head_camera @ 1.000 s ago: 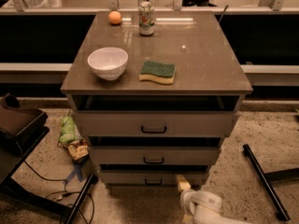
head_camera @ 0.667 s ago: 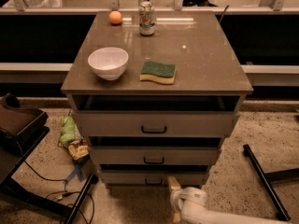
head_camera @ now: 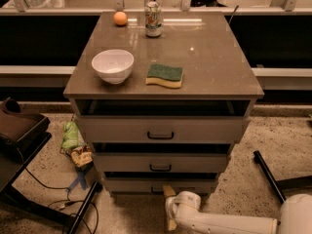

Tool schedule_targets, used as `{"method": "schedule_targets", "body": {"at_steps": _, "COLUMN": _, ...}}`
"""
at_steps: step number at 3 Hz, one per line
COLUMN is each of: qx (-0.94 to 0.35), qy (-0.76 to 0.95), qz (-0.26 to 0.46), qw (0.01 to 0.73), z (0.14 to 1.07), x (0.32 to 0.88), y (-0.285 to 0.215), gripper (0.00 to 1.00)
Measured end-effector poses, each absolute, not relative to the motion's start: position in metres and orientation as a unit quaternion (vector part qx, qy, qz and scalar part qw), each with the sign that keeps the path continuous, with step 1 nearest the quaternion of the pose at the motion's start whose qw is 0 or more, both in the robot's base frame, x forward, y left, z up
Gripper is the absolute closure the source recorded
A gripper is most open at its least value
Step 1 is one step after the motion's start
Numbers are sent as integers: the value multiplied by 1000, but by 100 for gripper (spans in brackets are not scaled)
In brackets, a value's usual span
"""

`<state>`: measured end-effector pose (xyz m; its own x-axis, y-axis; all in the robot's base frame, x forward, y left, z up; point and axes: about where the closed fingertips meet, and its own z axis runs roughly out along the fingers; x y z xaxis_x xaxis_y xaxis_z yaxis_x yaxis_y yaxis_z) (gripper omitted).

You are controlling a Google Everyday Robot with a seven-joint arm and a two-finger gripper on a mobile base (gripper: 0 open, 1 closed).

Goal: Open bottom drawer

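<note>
The grey-beige cabinet (head_camera: pixel 161 89) has three drawers stacked in its front. The bottom drawer (head_camera: pixel 131 185) is the slim lowest panel, just above the floor, and looks closed. Its small black handle is at centre, partly hidden behind my gripper. My gripper (head_camera: pixel 169 207) is on the white arm (head_camera: pixel 229 223) that comes in from the bottom right. It sits low, right in front of the centre of the bottom drawer. It is open, with its upper tan fingertip (head_camera: pixel 168 190) at the handle's place and the lower one near the floor.
On the cabinet top are a white bowl (head_camera: pixel 112 65), a green-yellow sponge (head_camera: pixel 165 75), a can (head_camera: pixel 153 19) and an orange (head_camera: pixel 120 18). Snack bags (head_camera: pixel 75 143) lie on the floor at the left, by a dark chair and cables. A black bar (head_camera: pixel 268 175) lies at the right.
My gripper has moved left along the bottom drawer's front, from right of centre to its centre by the handle. The drawers have not moved.
</note>
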<state>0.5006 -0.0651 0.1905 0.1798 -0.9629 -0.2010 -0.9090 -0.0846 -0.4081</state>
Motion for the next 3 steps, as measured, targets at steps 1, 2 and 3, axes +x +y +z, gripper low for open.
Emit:
{"method": "schedule_targets", "body": {"at_steps": 1, "qx": -740, "qy": 635, "qz": -64, "qw": 212, "z": 174, "x": 509, "y": -55, "gripper": 0}}
{"method": "schedule_targets", "body": {"at_steps": 2, "qx": -745, "qy": 636, "qz": -65, "qw": 188, "z": 153, "x": 516, "y": -54, "gripper": 0}}
{"method": "schedule_targets", "body": {"at_steps": 3, "qx": -749, "qy": 639, "qz": -62, "qw": 166, "z": 136, "x": 521, "y": -55, "gripper": 0}}
